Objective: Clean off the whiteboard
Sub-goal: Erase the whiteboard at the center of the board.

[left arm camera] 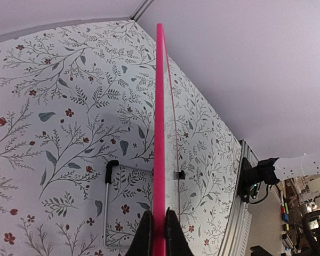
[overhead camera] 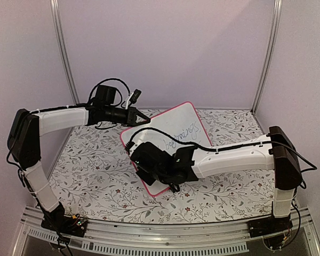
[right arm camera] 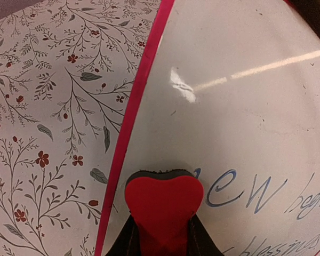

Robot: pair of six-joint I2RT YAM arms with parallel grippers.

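The whiteboard [overhead camera: 177,124], white with a pink-red rim, stands tilted on the floral cloth, with blue handwriting [overhead camera: 182,136] on its face. My left gripper [overhead camera: 143,116] is shut on its far upper-left rim; in the left wrist view the rim [left arm camera: 159,133] runs edge-on between the fingers [left arm camera: 144,237]. My right gripper [overhead camera: 161,168] is shut on a red heart-shaped eraser [right arm camera: 163,198], its dark felt pressed on the board [right arm camera: 240,106] near the left rim, just left of the written word "new" [right arm camera: 240,192].
The floral tablecloth [overhead camera: 90,165] covers the table. The board's wire stand with black feet [left arm camera: 111,166] shows behind it. Metal frame posts [overhead camera: 64,53] and pale walls enclose the back and sides. A slotted rail [overhead camera: 165,245] runs along the near edge.
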